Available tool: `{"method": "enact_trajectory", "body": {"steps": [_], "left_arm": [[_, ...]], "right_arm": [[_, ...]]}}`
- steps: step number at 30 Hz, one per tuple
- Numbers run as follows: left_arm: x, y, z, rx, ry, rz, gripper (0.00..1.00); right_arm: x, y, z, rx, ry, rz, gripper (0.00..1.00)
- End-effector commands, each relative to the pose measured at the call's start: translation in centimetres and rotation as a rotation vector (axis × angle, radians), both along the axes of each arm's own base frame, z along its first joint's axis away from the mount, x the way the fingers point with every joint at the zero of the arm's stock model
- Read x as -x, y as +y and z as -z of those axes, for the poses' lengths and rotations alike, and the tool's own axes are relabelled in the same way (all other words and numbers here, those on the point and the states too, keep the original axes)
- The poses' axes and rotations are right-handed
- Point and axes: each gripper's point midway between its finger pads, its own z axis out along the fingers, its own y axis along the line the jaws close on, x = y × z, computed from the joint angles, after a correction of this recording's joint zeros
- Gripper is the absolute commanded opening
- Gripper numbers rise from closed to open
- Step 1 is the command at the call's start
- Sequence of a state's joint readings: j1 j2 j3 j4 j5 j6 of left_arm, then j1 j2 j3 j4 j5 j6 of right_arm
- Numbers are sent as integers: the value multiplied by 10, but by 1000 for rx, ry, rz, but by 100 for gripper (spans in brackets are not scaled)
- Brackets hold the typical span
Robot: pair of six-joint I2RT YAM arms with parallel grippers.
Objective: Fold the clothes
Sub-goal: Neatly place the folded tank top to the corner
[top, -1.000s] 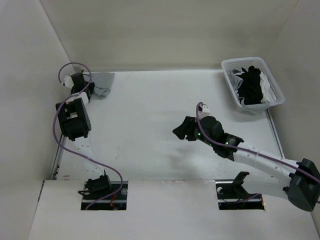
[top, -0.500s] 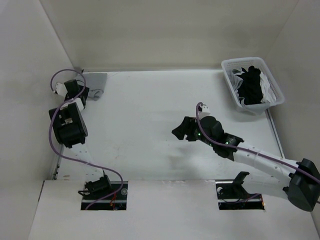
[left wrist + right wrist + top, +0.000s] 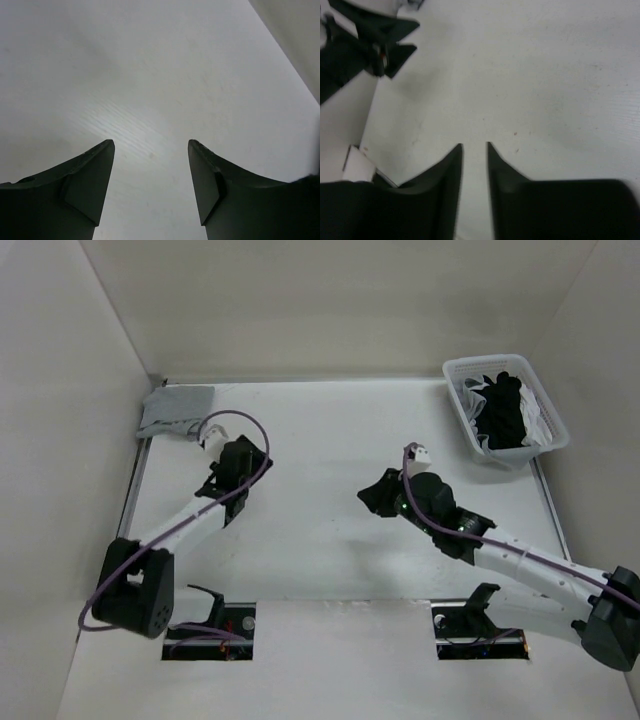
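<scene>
Swung back from the far-left corner since a second ago, the left gripper (image 3: 151,142) now hangs over bare table (image 3: 320,430). The clothes (image 3: 176,410) it was at have shifted a little toward the left edge. The right gripper (image 3: 474,145) has stayed almost in place, its jaws drawn in from a wide spread.

Nearest, the left fingers (image 3: 85,180) stand wide apart, released, with only white tabletop showing between them. The right fingers (image 3: 440,190) are close together, with a thin slit of table visible between them, and they grasp nothing. Ahead of the right fingertips and off to one side, that wrist view catches the dark links of the left arm (image 3: 350,55), well apart.

Farther off, the clothes lie as a flat light-grey bundle in the far-left corner of the table. They are beyond and to the left of the left fingers, well apart from them, and neither gripper touches them. At the far right, beyond and to the right of the right fingers, a white basket (image 3: 480,361) holds dark garments (image 3: 505,415) with some white cloth.
</scene>
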State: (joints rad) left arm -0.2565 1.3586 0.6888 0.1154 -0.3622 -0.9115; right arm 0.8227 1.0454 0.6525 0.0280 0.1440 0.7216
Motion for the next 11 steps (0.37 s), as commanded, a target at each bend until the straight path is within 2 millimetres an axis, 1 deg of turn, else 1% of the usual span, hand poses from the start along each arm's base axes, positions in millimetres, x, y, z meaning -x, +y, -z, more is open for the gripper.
{"method": "enact_trajectory", "body": {"steps": [1, 2, 3, 4, 6, 8, 10, 11], "left_arm": [[38, -58, -21, -11, -37, 242, 60], [52, -78, -23, 0, -42, 317, 60], [66, -96, -23, 12, -42, 376, 60], [80, -114, -23, 27, -42, 437, 60], [98, -140, -23, 47, -41, 517, 60], [113, -167, -25, 58, -57, 595, 59], [119, -188, -22, 38, -62, 652, 57], [122, -198, -19, 34, -52, 680, 58]], "right_arm": [[-20, -23, -15, -31, -65, 121, 21], [-25, -30, -13, -27, -59, 152, 10], [-29, -37, -8, -17, -47, 183, 4], [-33, -44, -2, -7, -27, 215, 2], [-40, -57, 7, 25, -4, 281, 3], [-43, -66, 13, 48, 5, 330, 11], [-44, -72, 17, 61, 4, 362, 24], [-44, -74, 18, 62, 3, 371, 31]]}}
